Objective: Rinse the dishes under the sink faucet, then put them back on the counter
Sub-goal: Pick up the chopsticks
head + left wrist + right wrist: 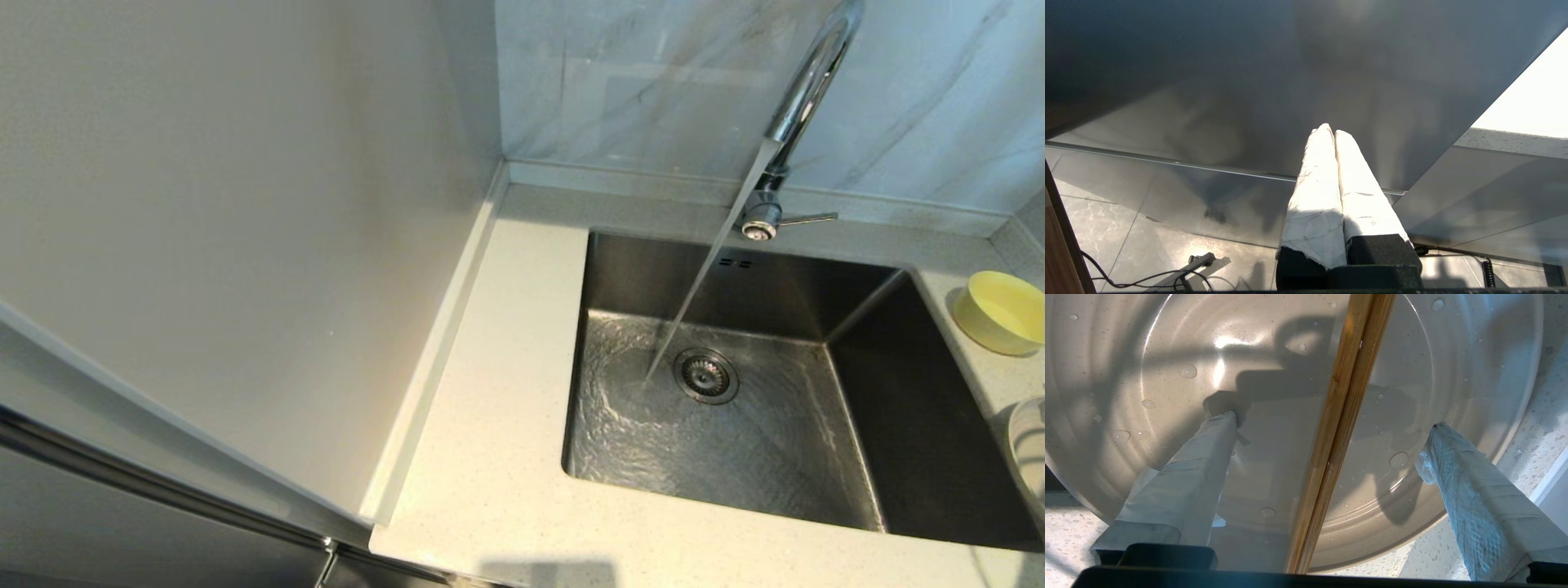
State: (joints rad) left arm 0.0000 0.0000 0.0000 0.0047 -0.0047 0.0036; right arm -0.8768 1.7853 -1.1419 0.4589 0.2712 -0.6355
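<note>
The left gripper [1329,131] is parked low beside a dark cabinet front, away from the counter [490,457], with its two wrapped fingers pressed together and nothing between them. On the counter the sink [914,425] sits in the middle, and the faucet [796,106] at its back pours a slanted stream of water that lands just left of the drain [706,376]; the bowl [1002,312] stands on the counter right of the sink. Nearer, at the right edge, the wet plate [1274,371] lies on the counter with two chopsticks [1339,428] across it, and the right gripper [1331,420] is over it with fingers spread wide, one on each side of the chopsticks, holding nothing.
</note>
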